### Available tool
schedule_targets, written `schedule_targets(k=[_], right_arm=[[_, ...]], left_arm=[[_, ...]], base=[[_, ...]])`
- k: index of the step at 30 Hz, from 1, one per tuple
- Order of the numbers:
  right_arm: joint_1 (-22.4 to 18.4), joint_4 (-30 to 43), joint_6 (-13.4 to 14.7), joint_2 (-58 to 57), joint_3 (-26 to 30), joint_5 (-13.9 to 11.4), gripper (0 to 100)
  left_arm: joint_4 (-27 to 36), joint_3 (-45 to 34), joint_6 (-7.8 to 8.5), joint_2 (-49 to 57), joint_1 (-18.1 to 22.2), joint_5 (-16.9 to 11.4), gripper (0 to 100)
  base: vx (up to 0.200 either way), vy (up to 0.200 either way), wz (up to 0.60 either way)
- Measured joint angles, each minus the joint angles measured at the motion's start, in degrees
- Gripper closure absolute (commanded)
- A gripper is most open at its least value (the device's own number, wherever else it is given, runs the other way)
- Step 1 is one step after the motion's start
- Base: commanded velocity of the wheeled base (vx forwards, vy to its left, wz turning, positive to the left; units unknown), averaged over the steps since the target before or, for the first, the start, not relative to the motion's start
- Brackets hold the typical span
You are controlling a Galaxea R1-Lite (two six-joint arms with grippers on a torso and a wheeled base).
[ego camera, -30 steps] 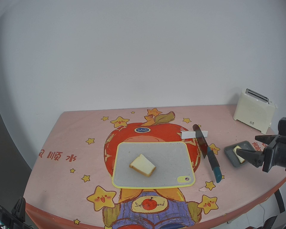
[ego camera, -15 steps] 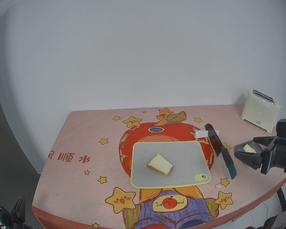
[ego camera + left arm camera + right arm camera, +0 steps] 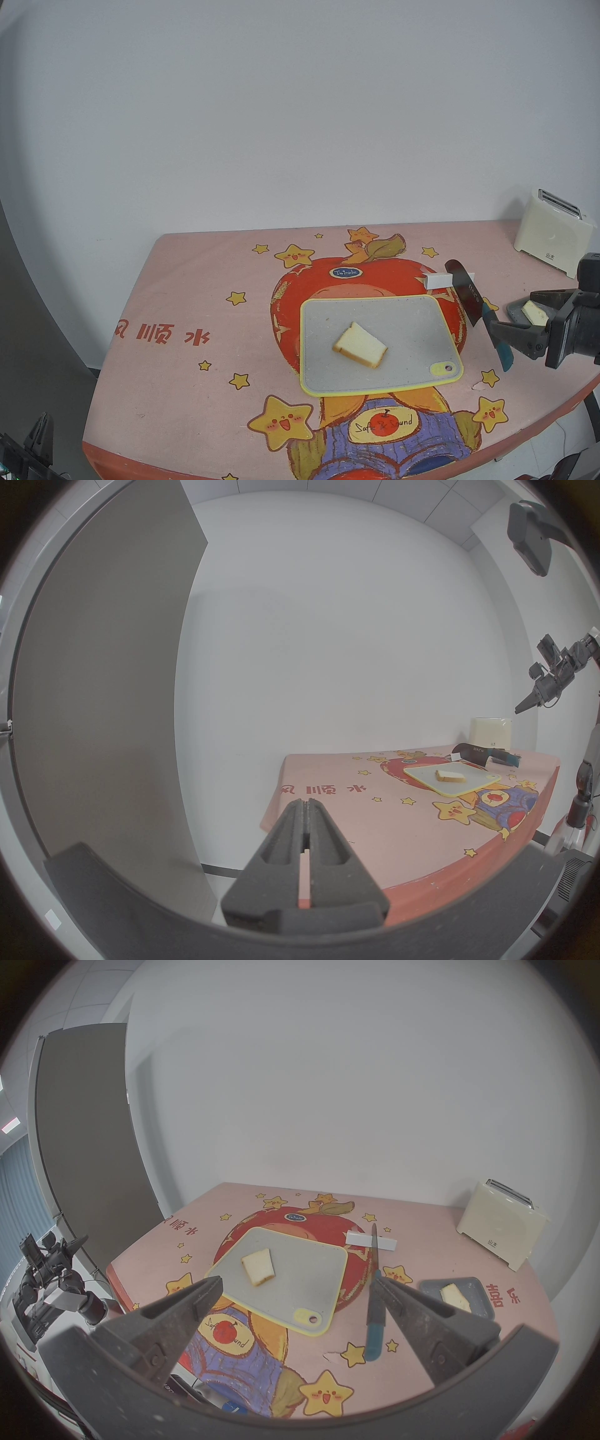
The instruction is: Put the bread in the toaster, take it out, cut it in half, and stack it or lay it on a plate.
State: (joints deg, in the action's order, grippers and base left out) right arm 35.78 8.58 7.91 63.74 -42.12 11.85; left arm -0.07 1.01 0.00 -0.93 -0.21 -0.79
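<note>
A soft, pale wedge of bread (image 3: pixel 359 345) lay on the flat grey, yellow-rimmed plastic cutting board (image 3: pixel 406 325), mid pink printed tabletop (image 3: pixel 187 281). At the right edge the right claw (image 3: pixel 511 309) gaped wide; the left claw (image 3: pixel 306 805) was pinched together.

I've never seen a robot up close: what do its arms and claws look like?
The matt dark grey left gripper has two wedge-shaped fingers with sunken panels, tapering to blunt tips. The right gripper is the same grey, its tapered fingers dotted with small round screw holes; behind it the right arm is boxy and black.
</note>
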Motion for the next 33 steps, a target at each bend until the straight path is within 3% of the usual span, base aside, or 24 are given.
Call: schedule_targets(k=[10, 18, 24, 33], right_arm=[[0.32, -2.57, 0.21, 1.35, 1.27, -0.06, 0], [0.71, -7.66, 0.16, 4.0, 3.89, 0.16, 0], [1.04, -7.85, 0.18, 5.22, 4.5, 0.09, 0], [2.72, -7.9, 1.77, 7.72, 5.3, -0.5, 0]], left_arm=[[0.02, 0.0, -0.05, 0.0, 0.02, 1.33, 100], [0.0, 0.0, 0.0, 0.0, 0.07, 1.45, 100], [0.0, 0.0, -0.07, 0.0, 0.0, 1.5, 100], [0.0, 0.0, -0.02, 0.0, 0.05, 1.45, 100]], base=[[0.0, 0.0, 0.0], [0.0, 0.15, 0.0], [0.0, 0.0, 0.0], [0.0, 0.156, 0.0]])
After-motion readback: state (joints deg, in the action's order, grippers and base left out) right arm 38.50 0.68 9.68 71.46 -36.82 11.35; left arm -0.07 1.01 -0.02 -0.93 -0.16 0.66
